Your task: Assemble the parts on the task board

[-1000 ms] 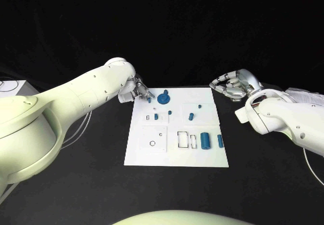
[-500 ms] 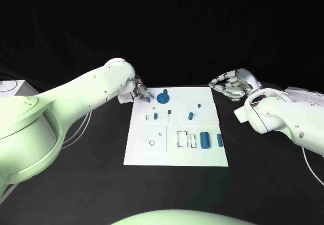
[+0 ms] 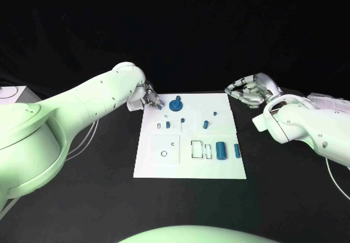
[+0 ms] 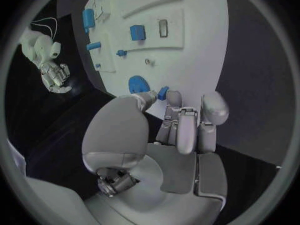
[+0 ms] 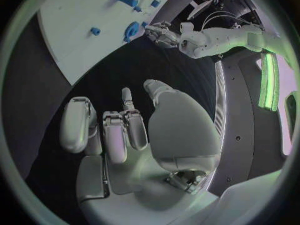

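The white task board lies in the middle of the black table. My left hand hovers at the board's far left corner and has a small blue part between thumb and finger, not yet closed on it; the left wrist view shows that part at the fingertips. Just beside it stands a large round blue part. A blue cylinder and a thin blue bar lie at the board's right side. My right hand sits off the far right corner, fingers curled, holding nothing.
Several small blue parts stand in the board's middle rows, and empty outlined slots sit nearer me. A white box is at the table's left edge, and pale sheets lie behind my right arm.
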